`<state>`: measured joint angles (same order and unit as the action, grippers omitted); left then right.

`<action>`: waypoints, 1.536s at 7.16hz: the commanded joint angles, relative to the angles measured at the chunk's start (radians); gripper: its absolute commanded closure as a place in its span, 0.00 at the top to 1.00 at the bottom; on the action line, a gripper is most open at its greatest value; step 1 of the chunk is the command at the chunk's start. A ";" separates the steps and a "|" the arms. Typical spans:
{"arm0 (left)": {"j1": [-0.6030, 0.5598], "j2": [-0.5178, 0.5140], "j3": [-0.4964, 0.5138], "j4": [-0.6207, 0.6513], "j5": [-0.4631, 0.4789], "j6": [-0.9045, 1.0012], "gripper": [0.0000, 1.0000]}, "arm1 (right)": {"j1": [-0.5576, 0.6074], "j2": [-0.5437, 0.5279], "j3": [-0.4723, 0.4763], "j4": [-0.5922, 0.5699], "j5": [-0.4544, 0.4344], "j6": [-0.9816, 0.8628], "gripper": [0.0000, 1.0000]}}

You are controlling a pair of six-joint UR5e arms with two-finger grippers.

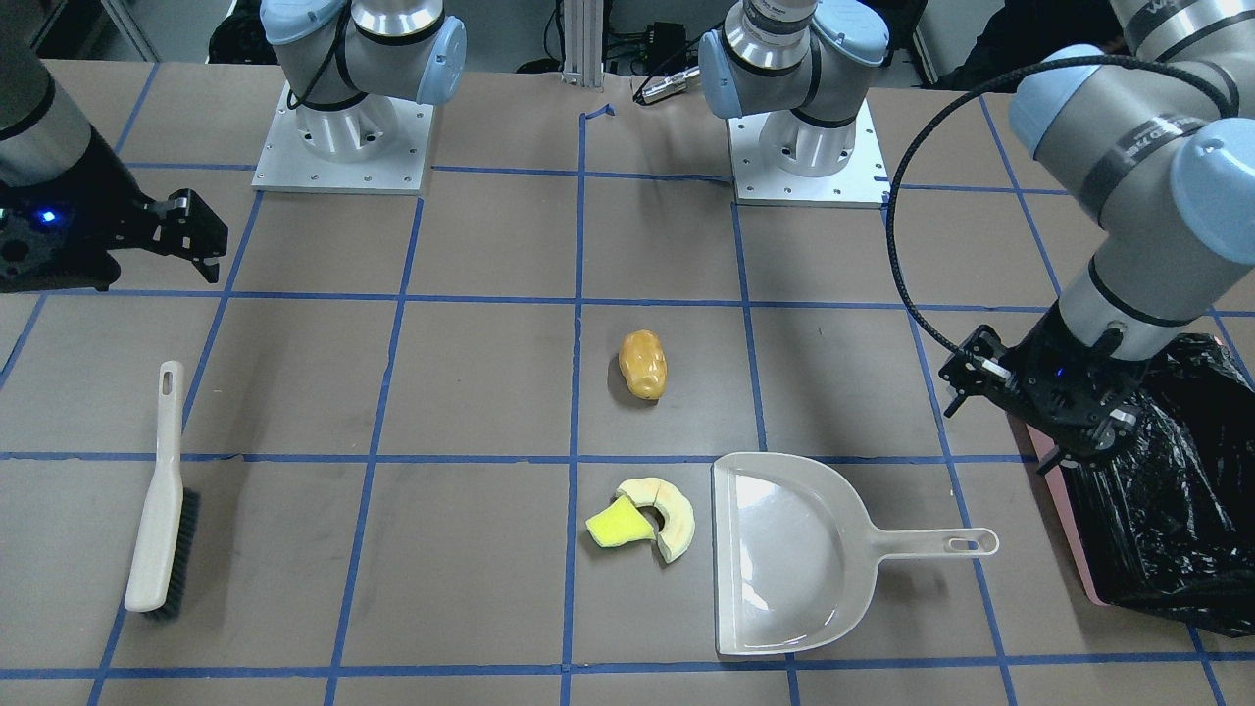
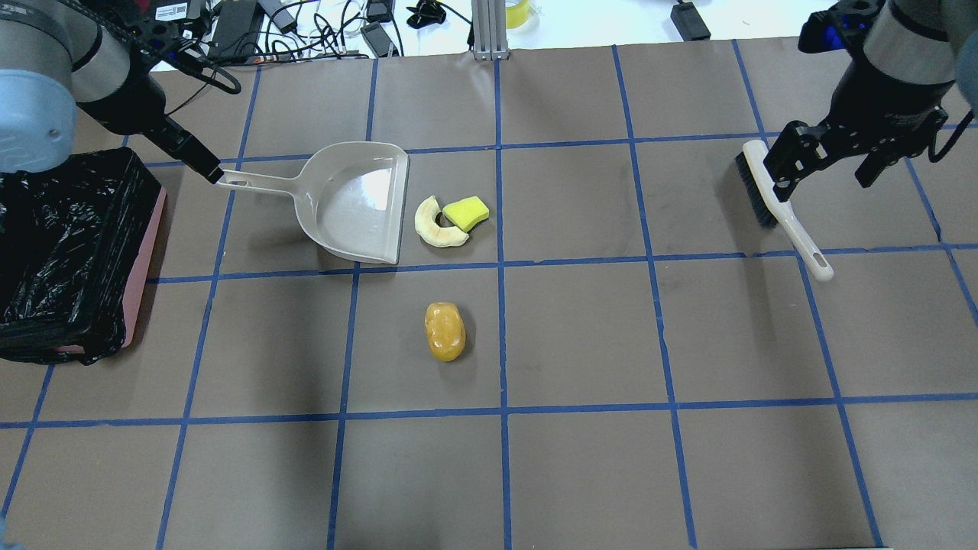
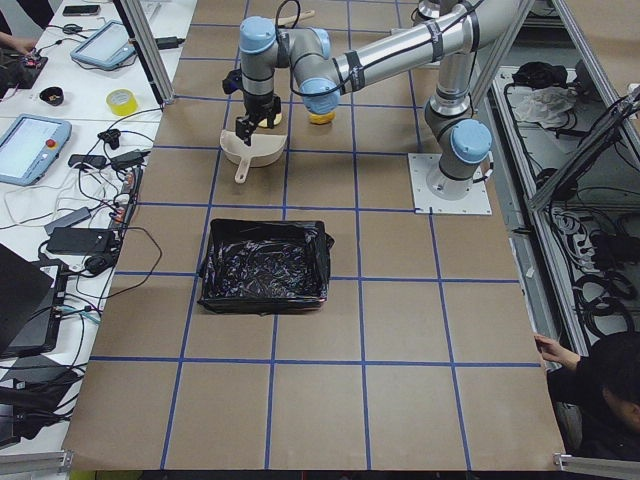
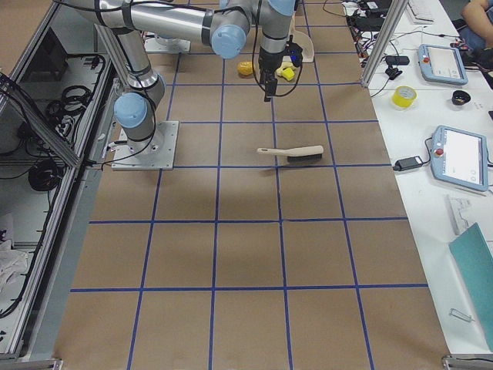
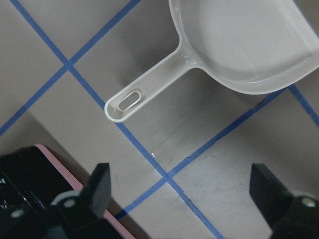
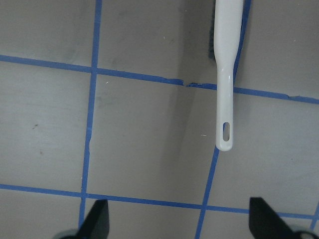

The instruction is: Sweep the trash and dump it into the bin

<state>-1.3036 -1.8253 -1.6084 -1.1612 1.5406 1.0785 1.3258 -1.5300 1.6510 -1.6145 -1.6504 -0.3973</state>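
The trash lies mid-table: a glossy yellow-brown lump [image 1: 642, 364] [image 2: 445, 331], a pale curved ring segment [image 1: 673, 512] [image 2: 430, 226] and a yellow-green wedge [image 1: 617, 525] [image 2: 467, 212] touching it. The bin [image 2: 61, 252] [image 1: 1167, 510], pink with a black bag, stands at the table's left end. My left gripper [image 5: 182, 199] [image 1: 1044, 407] hovers open above the table, between the bin and the dustpan handle, holding nothing. My right gripper [image 6: 179, 224] [image 2: 829, 156] hangs open over the brush's handle end, apart from it.
A beige dustpan [image 1: 784, 549] [image 2: 355, 202] [image 5: 239, 45] lies beside the ring segment, its mouth toward the trash and its handle toward the bin. A white brush [image 1: 162, 500] [image 2: 779, 206] [image 6: 227, 74] with dark bristles lies flat on the far right. Blue tape lines grid the brown table.
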 commanded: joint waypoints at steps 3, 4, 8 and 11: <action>0.000 -0.210 0.123 0.097 0.001 0.512 0.97 | -0.048 0.139 0.171 -0.302 -0.074 -0.138 0.97; -0.002 -0.248 0.137 0.095 -0.005 0.529 0.95 | -0.100 0.143 0.247 -0.390 -0.065 -0.197 0.95; -0.002 -0.284 0.114 0.062 -0.025 0.540 0.95 | -0.129 0.174 0.355 -0.559 -0.055 -0.218 0.83; -0.002 -0.287 0.090 0.048 -0.027 0.538 0.93 | -0.129 0.202 0.322 -0.582 -0.051 -0.172 0.82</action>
<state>-1.3054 -2.1112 -1.5131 -1.1116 1.5153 1.6181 1.1967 -1.3387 1.9929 -2.1917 -1.7046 -0.5874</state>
